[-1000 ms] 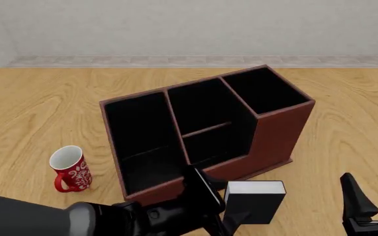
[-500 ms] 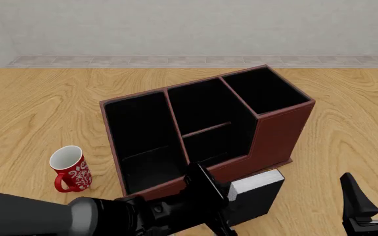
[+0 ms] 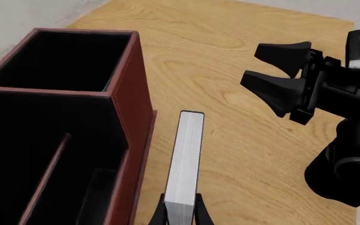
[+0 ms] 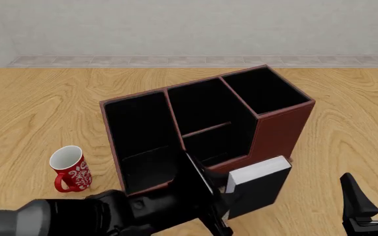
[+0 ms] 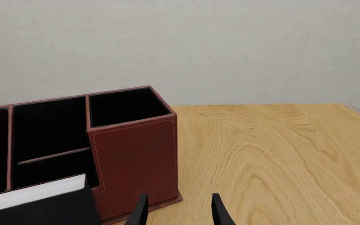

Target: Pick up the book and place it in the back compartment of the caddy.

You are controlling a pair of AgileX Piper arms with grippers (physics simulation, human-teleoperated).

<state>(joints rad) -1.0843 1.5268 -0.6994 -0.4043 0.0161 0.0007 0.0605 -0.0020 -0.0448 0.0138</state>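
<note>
My left hand (image 4: 220, 209) is clamped on the book (image 4: 258, 184), which hangs clear of the tabletop (image 4: 38, 113) just ahead of my fingers, beside the caddy (image 4: 277, 130). The back compartment (image 4: 205, 109) lies beyond and above my grip. If I lift too little, the book's corner could catch the low wall and twist loose. My right hand (image 4: 373, 199) waits spread and empty. Wood-grain tabletop, plain pale wall.
</note>
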